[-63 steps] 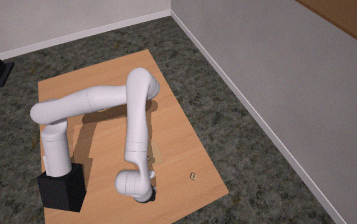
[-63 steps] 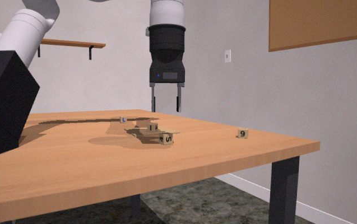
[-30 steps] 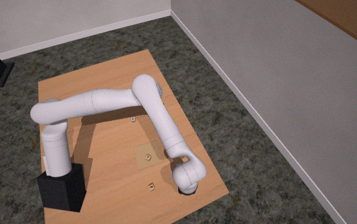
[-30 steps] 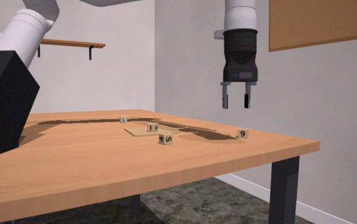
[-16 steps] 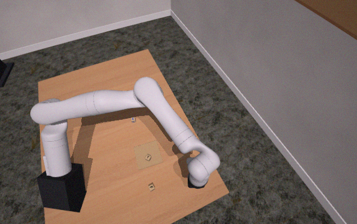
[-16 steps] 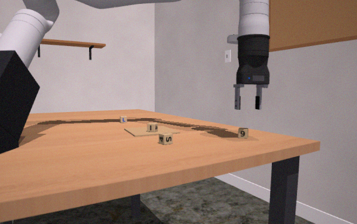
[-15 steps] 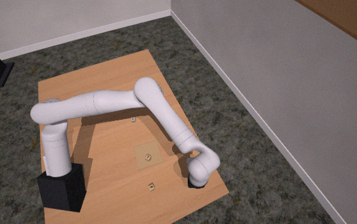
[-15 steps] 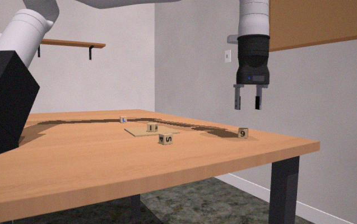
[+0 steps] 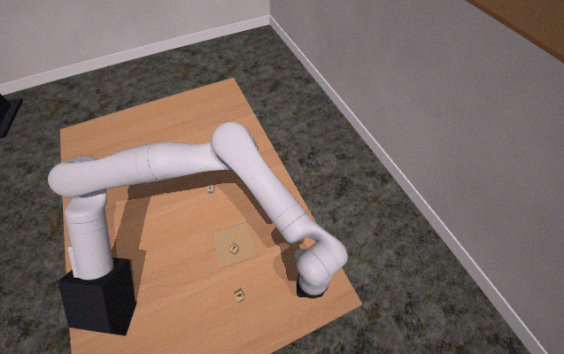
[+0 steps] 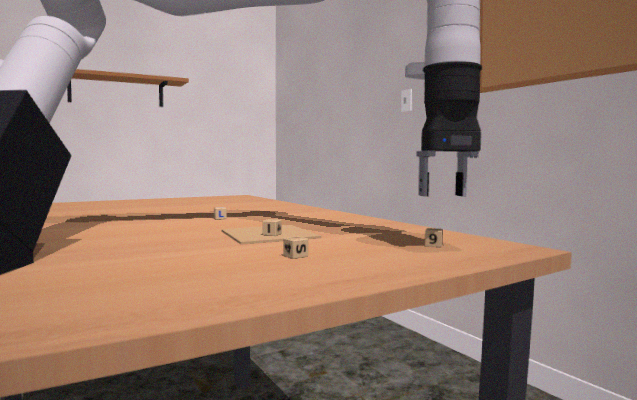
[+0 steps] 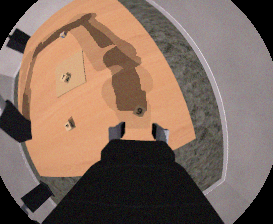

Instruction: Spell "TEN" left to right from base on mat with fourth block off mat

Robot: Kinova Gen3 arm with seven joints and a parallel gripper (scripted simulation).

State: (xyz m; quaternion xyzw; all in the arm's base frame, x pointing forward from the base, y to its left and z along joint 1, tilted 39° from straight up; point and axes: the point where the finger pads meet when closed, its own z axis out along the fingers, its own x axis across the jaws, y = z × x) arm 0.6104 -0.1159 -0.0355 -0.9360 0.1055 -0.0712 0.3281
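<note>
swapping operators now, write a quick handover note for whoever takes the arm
Claw: open, holding nothing, above the table near the block showing a 9.
Mat: flat, one block on it.
Off the mat: the 9 block, the block with an S on its side, the block with a blue L.
Done: one block on the mat.
Left: finish the row, check letters, release.
</note>
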